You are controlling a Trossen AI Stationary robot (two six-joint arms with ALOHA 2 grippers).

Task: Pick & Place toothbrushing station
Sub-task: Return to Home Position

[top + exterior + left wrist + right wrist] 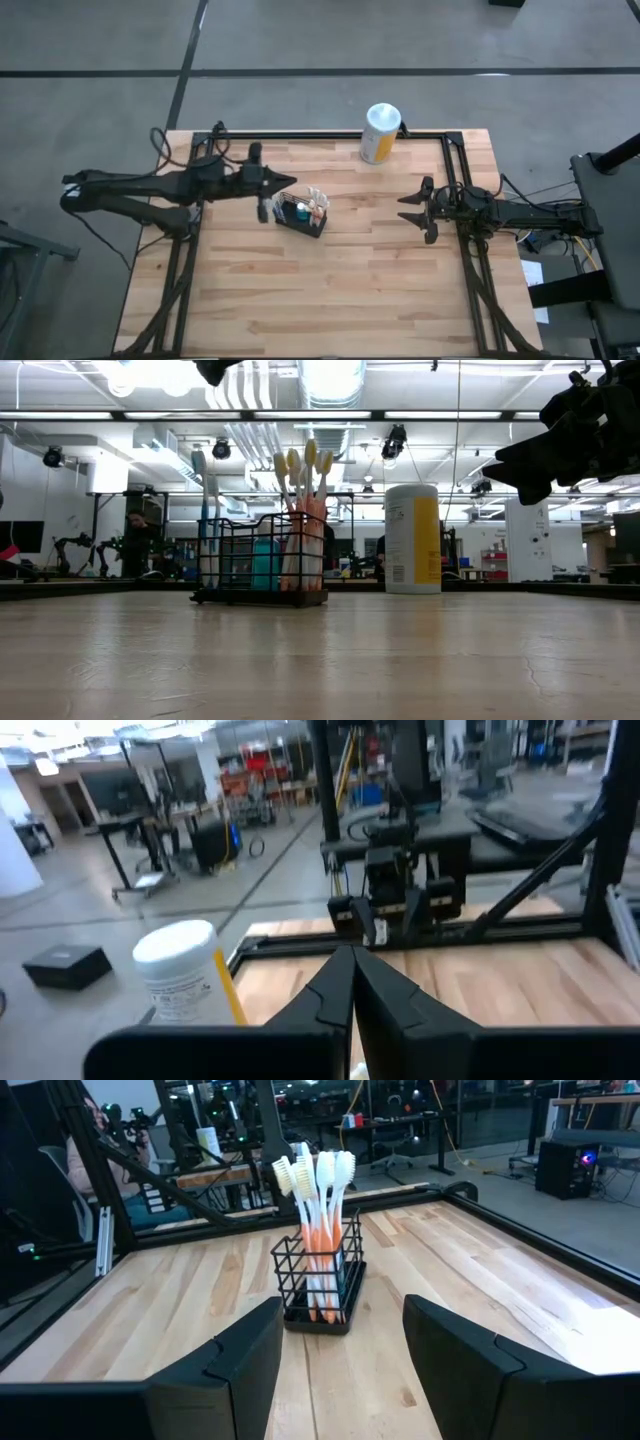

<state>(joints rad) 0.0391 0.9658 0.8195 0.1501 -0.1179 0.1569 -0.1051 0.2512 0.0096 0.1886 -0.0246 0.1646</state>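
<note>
Black wire basket (300,213) stands just beyond my left fingers (330,1000), which are raised and pressed together; my right fingers (240,1355), spread apart, face it from well away.

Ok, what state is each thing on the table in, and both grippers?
Basket: upright on the table, loaded.
Orange toothbrushes: standing in one end of the basket, heads up.
Blue toothbrushes: standing in the other end, heads up.
Mouthwash bottle: upright in the middle.
Canister: upright, lid on, apart from the basket.
Left gripper: shut, empty, raised above the basket.
Right gripper: open, empty, off to the side.
</note>
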